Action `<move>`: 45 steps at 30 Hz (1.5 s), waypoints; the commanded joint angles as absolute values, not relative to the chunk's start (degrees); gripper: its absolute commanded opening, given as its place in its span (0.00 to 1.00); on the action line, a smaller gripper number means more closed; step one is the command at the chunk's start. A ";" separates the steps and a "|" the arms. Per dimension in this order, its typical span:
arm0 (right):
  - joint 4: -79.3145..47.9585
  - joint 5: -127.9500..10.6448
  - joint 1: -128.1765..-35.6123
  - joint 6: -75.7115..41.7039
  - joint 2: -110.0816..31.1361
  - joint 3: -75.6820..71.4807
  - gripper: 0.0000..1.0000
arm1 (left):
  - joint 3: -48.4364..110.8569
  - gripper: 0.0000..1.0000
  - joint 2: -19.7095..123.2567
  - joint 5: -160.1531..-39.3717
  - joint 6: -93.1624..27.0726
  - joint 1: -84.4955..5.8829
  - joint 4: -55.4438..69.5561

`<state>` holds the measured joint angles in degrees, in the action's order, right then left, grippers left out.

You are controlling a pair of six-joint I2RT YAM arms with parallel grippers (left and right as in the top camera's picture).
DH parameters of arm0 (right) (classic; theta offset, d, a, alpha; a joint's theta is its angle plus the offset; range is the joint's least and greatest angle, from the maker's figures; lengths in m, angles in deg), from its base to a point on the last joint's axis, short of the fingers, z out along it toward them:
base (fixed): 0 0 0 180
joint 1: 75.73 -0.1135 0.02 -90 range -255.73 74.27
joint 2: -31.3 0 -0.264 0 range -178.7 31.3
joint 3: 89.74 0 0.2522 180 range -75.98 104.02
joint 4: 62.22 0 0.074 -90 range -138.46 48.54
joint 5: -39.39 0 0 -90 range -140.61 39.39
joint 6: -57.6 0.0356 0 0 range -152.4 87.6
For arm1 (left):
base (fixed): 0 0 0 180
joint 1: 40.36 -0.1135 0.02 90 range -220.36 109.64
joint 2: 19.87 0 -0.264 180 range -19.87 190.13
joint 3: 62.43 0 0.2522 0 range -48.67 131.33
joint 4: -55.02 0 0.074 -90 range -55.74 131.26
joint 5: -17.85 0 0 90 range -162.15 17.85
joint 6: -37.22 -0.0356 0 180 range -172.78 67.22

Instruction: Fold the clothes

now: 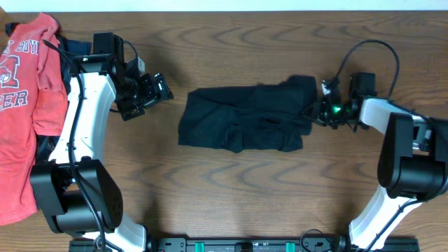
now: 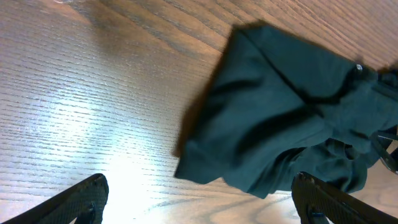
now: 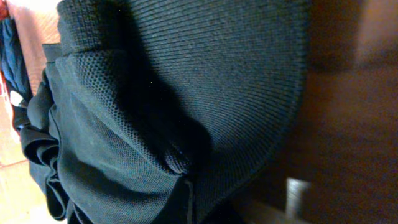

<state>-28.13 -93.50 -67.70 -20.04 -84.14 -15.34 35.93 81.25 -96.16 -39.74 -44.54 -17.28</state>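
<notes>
A red shirt lies at the tabletop's nine o'clock edge, beside my left arm. My left pincer hangs with its jaws spread wide and empty. It is near the black shirt but apart from it, at the shirt's ten o'clock. The black shirt lies crumpled in a loose band across the tabletop's centre. At its three o'clock edge my right pincer is closed, pinching a bunch of the black fabric; that wrist view shows puckered knit, close up, with wooden tabletop beside it.
</notes>
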 commanded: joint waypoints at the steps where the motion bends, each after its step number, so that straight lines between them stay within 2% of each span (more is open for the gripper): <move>1: -25.37 -81.85 -63.24 -24.22 -85.86 -17.24 0.01 | 36.59 0.95 80.02 -95.83 -40.75 -43.69 -17.39; 8: -15.62 -79.47 -57.03 -29.48 -85.10 -10.77 0.01 | 36.57 0.96 80.11 -94.76 -40.73 -41.35 -16.39; 14: -8.35 -79.49 -57.05 -32.28 -84.47 -4.25 0.01 | 36.57 0.96 80.11 -94.54 -40.47 -40.91 -15.21; 22: -0.96 -76.74 -62.56 -32.81 -80.53 2.92 0.01 | 36.52 0.96 80.11 -88.99 -38.76 -40.91 -13.63; 28: 6.93 -75.49 -67.13 -33.81 -77.36 10.39 0.01 | 36.19 1.00 80.20 -86.84 -37.62 -41.72 -10.68; 38: 18.01 -74.38 -74.61 -33.77 -75.98 17.52 0.01 | 35.98 1.00 83.61 -87.11 -37.03 -48.02 -10.51; 45: 20.11 -74.36 -81.40 -32.81 -75.96 17.52 0.01 | 35.95 1.00 83.87 -87.72 -37.03 -53.52 -10.31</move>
